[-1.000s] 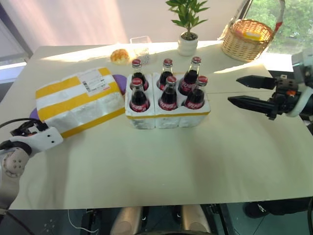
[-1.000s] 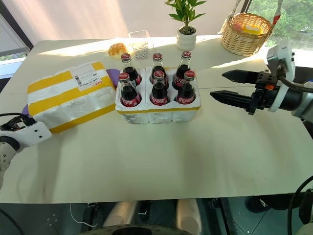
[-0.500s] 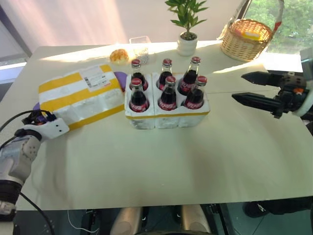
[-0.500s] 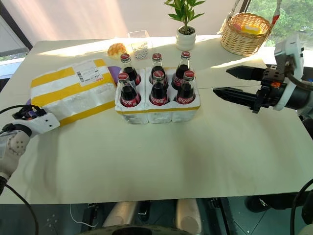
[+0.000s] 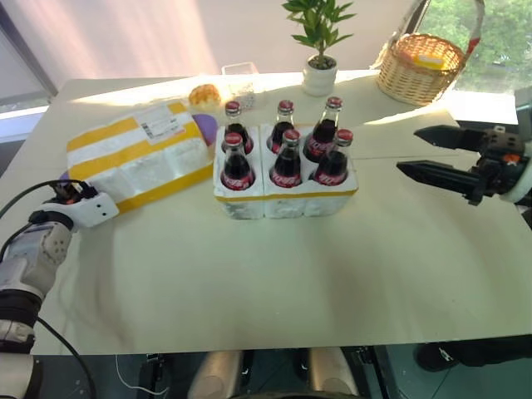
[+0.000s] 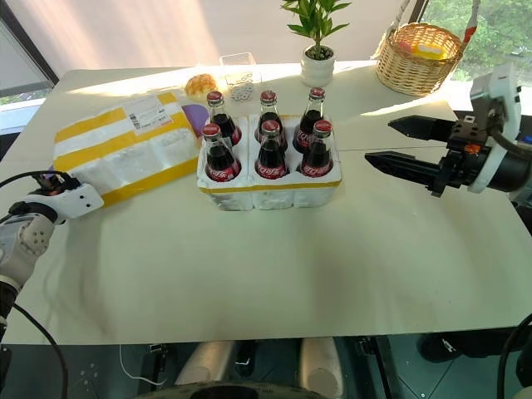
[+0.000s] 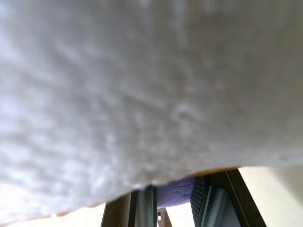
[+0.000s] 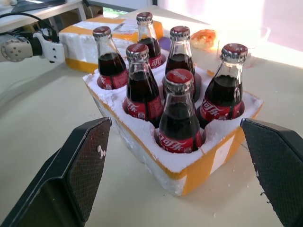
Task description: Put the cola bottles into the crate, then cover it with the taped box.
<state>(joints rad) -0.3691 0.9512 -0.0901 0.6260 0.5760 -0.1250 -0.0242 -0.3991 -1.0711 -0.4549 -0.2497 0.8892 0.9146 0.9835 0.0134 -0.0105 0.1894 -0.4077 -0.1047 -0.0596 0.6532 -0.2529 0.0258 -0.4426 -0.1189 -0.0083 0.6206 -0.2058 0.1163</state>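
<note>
The left gripper [image 5: 87,206] has come forward to the near corner of the box that lies left of the crate; the wrist view has foam pressed right up against it, and the gripper is nearly closed, though whether it is still closing I cannot tell. The right gripper [image 5: 407,151] hangs wide open and empty, well apart to the right of the crate and aimed at it, where it was a second ago. On the cream desk [image 5: 332,274], the large white foam box wrapped in wide yellow tape bands [image 5: 137,158], shipping label on top, has shifted: its near edge has slid away from the desk's front edge and its other end now sits against the crate's left side, so the left arm's advance looks to have pushed it. The low white foam crate with a yellow band near its top rim has not moved. All six small glass cola bottles with red labels and caps [image 5: 287,162] stand upright in its holes, so the loading step looks finished and the covering step is just starting. A soft purple thing [image 5: 204,130] peeks out between crate and box. A firm grip on the box is needed before it can be lifted over the bottle caps.
</note>
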